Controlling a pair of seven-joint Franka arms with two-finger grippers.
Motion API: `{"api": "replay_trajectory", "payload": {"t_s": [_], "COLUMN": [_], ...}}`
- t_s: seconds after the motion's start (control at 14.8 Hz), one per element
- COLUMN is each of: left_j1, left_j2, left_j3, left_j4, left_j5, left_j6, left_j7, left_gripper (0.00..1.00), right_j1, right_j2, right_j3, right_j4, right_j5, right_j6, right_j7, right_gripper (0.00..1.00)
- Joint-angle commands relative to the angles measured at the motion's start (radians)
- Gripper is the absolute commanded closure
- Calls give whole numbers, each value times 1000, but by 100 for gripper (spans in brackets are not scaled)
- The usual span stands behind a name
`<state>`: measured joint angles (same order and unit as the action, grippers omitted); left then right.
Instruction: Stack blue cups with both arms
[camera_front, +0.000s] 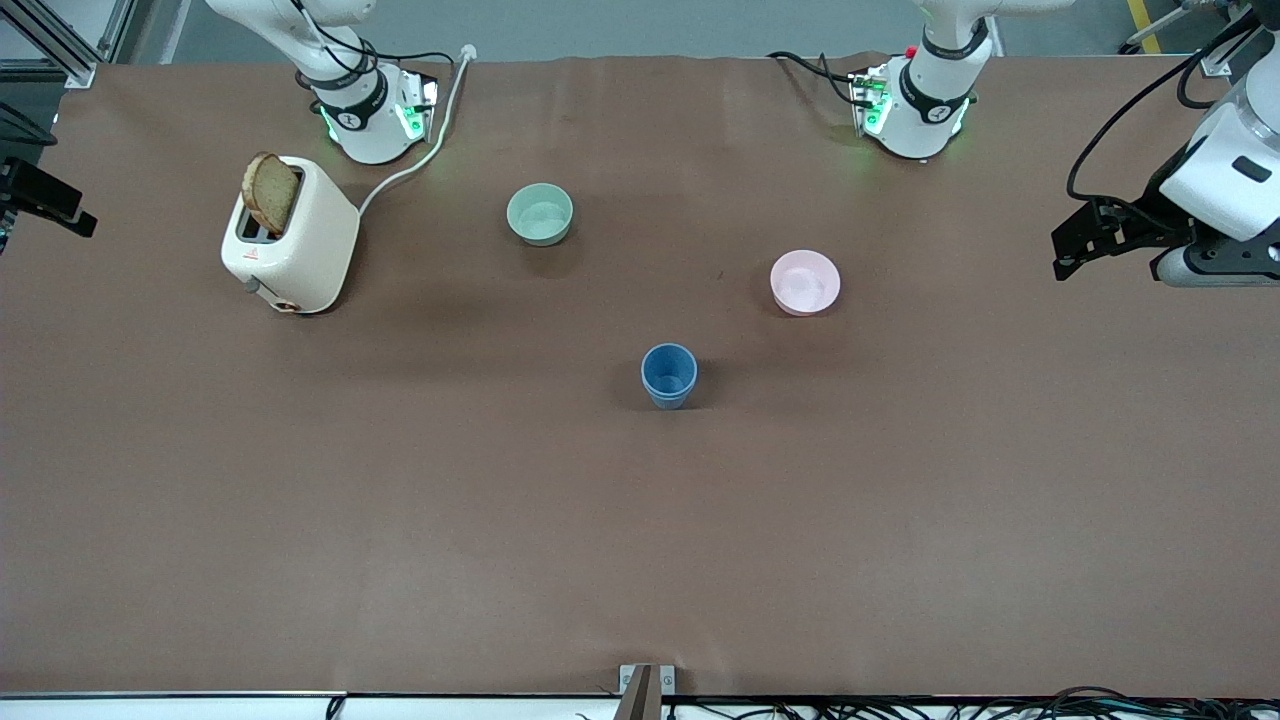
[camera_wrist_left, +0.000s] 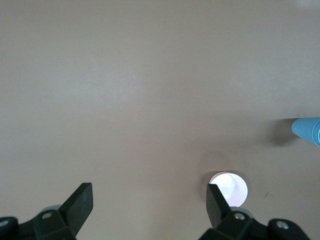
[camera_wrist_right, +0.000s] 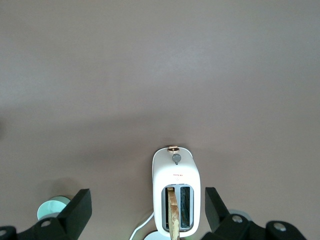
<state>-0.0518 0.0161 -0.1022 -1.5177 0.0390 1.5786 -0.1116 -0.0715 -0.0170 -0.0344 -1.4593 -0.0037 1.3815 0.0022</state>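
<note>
Blue cups show as a single upright tumbler shape near the middle of the brown bench, nearest the front edge of all the things on it; whether one cup sits nested inside the other cannot be made out, and nothing else shows in the opening. In the left wrist view only a blue sliver of it shows, cut off at the frame's edge.

Next out stands the pink bowl, toward the left arm's end, holding nothing visible. The white toaster sits toward the right arm's end with a slice of bread standing up out of one slot. The pale green bowl, nearer the arms' bases, also looks empty.

The left claw hangs over the bench's end at the left arm's side, jaws spread wide, gripping nothing. The right claw is over the opposite end, mostly cut off in the front view, jaws likewise wide apart and empty.
</note>
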Motion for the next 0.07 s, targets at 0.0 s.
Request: {"api": "replay_trajectory", "payload": {"t_s": [0.0], "left_j1": [15], "left_j2": [-5], "left_j3": [-1], "left_j4": [17], "left_j5": [-10], "left_j6": [-17], "left_j7": [9], "left_gripper": [0], "right_j1": [-11], "right_j2": [-9], "right_j3": [-18], "right_j4": [-12], "right_j5": [31], "right_j6": [5], "right_j7": [-50], "right_gripper": [0]}}
